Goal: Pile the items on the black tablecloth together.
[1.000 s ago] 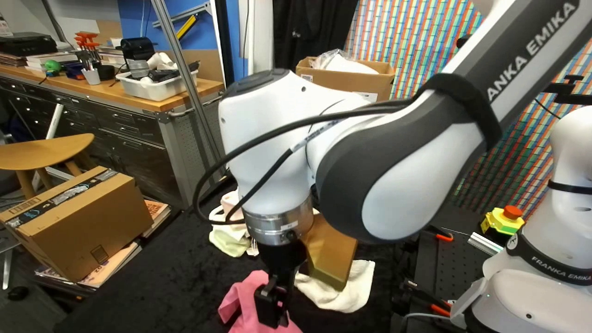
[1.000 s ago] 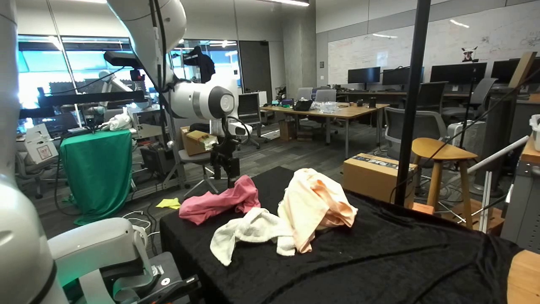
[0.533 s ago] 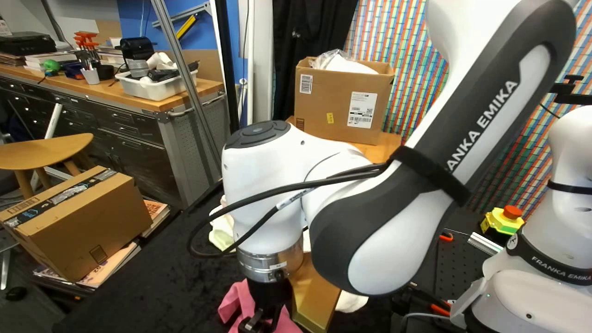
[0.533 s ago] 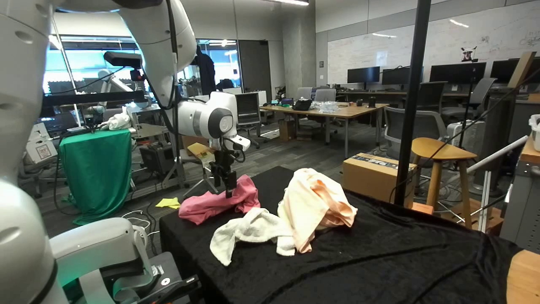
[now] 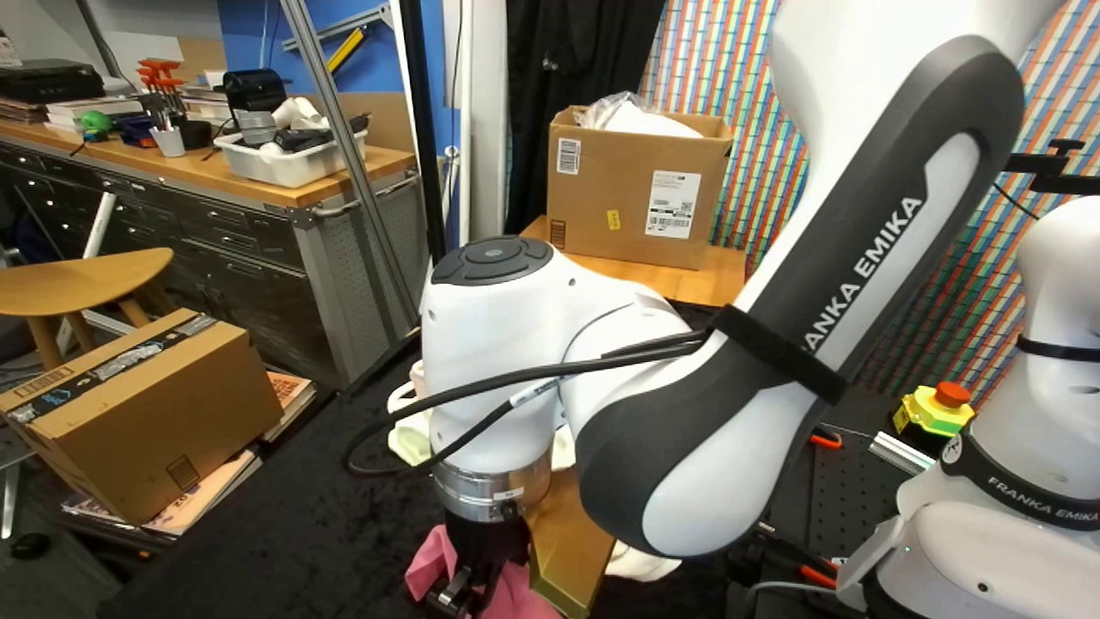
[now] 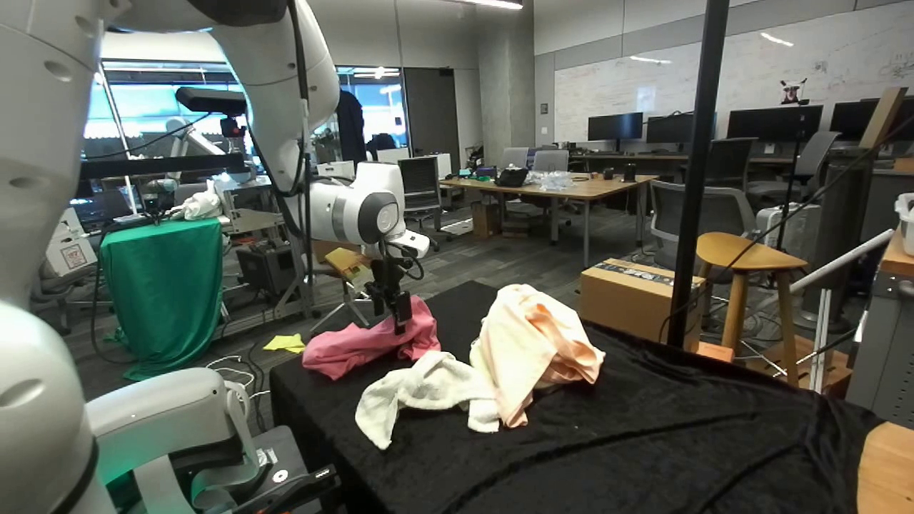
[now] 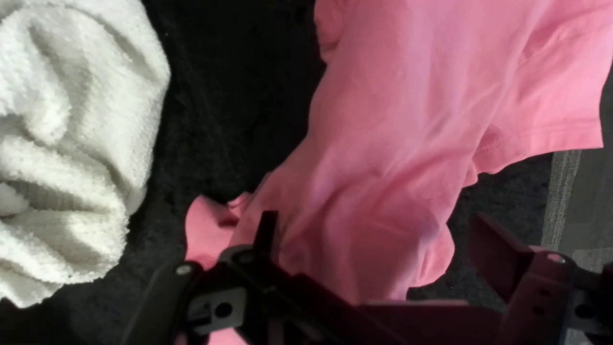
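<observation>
A pink cloth point(image 6: 350, 350) lies crumpled on the black tablecloth point(image 6: 643, 428); it also shows in the wrist view point(image 7: 397, 120) and in an exterior view point(image 5: 425, 567). A white towel point(image 6: 428, 385) lies beside it, at left in the wrist view point(image 7: 86, 120). A peach cloth point(image 6: 532, 335) is heaped against the towel and is mostly behind the arm in an exterior view point(image 5: 418, 376). My gripper point(image 6: 390, 318) points down at the pink cloth. In the wrist view its fingers point(image 7: 383, 244) are apart, with pink cloth between and below them. I cannot tell whether they touch it.
A gold-brown block point(image 5: 571, 542) is fixed at my wrist. A black pole point(image 6: 692, 178) and a cardboard box point(image 6: 635, 296) stand beyond the tablecloth edge. The robot base point(image 5: 1014, 430) is at the near side. A yellow cloth point(image 6: 285, 343) lies on the floor.
My gripper has come down to the pink cloth, then shifted slightly right in an exterior view. The pink cloth, white towel and peach cloth have not visibly moved.
</observation>
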Motion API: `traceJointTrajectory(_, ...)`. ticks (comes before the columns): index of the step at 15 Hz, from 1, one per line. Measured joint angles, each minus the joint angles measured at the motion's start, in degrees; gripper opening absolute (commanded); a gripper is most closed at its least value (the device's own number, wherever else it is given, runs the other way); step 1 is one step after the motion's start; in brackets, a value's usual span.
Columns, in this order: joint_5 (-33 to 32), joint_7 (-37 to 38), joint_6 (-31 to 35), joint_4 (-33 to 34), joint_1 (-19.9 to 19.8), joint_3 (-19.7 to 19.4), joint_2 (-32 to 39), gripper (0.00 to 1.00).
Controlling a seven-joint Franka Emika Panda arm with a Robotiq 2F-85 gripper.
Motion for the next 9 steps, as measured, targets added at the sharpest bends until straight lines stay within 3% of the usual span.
traceJointTrajectory(9, -12.53, 2.69, 9.82, -0.88, 8.06, -9.40, 1.60, 1.00)
